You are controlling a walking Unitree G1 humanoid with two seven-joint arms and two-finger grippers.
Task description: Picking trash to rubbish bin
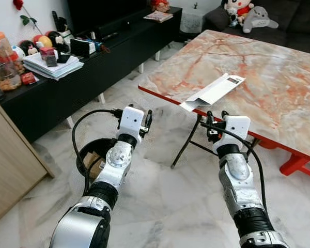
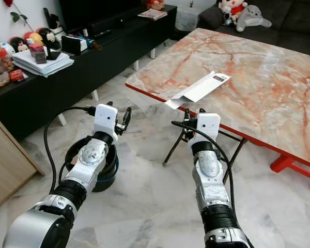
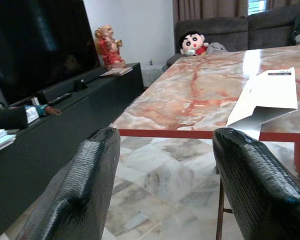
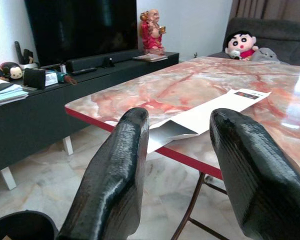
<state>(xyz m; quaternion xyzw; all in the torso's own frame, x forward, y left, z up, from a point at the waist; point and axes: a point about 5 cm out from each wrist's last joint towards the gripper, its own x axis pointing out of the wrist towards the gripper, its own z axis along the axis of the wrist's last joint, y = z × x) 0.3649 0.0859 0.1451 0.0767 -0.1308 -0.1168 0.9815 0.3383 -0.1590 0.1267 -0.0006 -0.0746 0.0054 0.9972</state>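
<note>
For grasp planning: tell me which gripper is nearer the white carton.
The right gripper, just in front of the table edge where the white carton overhangs; the left gripper is farther aside.

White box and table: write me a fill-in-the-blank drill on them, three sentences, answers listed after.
1. The white box lies flat on the marbled table, one end hanging over the table's red ____.
2. The right gripper is nearest the box, its fingers ____ and holding nothing.
3. The black bin stands on the ____ beneath the left gripper.

Missing words: edge; open; floor
</note>
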